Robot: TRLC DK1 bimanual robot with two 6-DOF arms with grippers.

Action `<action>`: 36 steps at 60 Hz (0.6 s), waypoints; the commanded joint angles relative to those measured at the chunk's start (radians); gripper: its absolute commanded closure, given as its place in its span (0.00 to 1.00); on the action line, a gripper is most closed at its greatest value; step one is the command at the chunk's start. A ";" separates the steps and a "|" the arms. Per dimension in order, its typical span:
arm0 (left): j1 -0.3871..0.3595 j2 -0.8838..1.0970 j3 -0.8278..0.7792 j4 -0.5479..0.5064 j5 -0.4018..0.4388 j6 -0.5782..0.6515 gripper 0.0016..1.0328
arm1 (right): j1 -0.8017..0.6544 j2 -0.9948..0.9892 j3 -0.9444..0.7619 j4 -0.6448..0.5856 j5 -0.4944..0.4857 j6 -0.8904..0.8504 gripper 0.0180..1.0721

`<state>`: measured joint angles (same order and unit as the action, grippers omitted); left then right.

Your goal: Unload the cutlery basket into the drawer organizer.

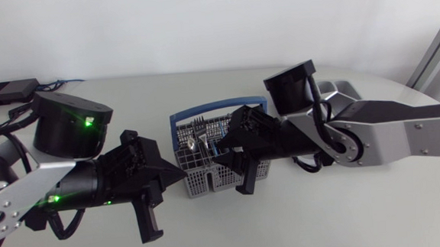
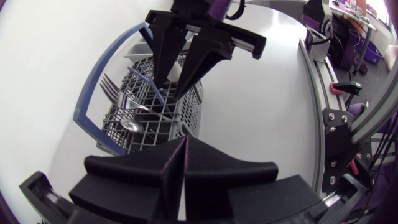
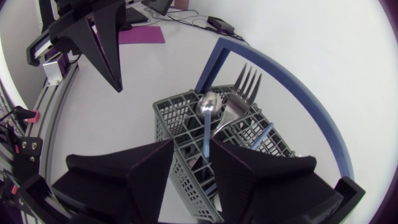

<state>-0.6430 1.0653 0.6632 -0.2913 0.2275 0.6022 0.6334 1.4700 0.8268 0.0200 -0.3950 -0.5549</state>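
Cutlery basket, under right end effector, fingers parted

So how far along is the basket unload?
Done: nothing visibly; the basket holds forks, a blue-handled spoon and more. In hand: the right gripper is open over the basket, straddling the spoon, not gripping. The left gripper is shut, empty, beside the basket. Left: all the cutlery; no organizer is clearly visible.

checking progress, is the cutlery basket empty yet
Not empty: a blue-handled spoon and a fork stand in the cutlery basket.
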 commanded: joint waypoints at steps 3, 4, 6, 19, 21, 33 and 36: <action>-0.010 0.019 0.030 -0.006 0.006 -0.018 0.85 | 0.008 0.032 0.034 0.015 0.008 -0.011 0.66; -0.012 0.021 0.030 -0.006 0.006 -0.018 0.85 | 0.009 0.035 0.035 0.018 0.012 -0.011 0.66; -0.012 0.021 0.030 -0.006 0.006 -0.019 0.85 | 0.011 0.039 0.038 0.026 0.019 -0.013 0.66; -0.018 0.025 0.030 -0.006 0.006 -0.024 0.85 | 0.011 0.062 0.058 0.041 0.024 -0.014 0.83; -0.018 0.027 0.030 -0.006 0.006 -0.024 0.85 | 0.011 0.062 0.058 0.041 0.024 -0.014 0.87; -0.020 0.028 0.032 -0.006 0.006 -0.025 0.85 | 0.008 0.036 0.048 0.041 0.016 -0.004 0.95; -0.020 0.030 0.032 -0.005 0.006 -0.027 0.85 | 0.006 0.016 0.044 0.043 0.007 0.006 0.94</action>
<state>-0.6525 1.0763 0.6632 -0.2909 0.2275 0.5953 0.6342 1.5108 0.8680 0.0528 -0.3790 -0.5545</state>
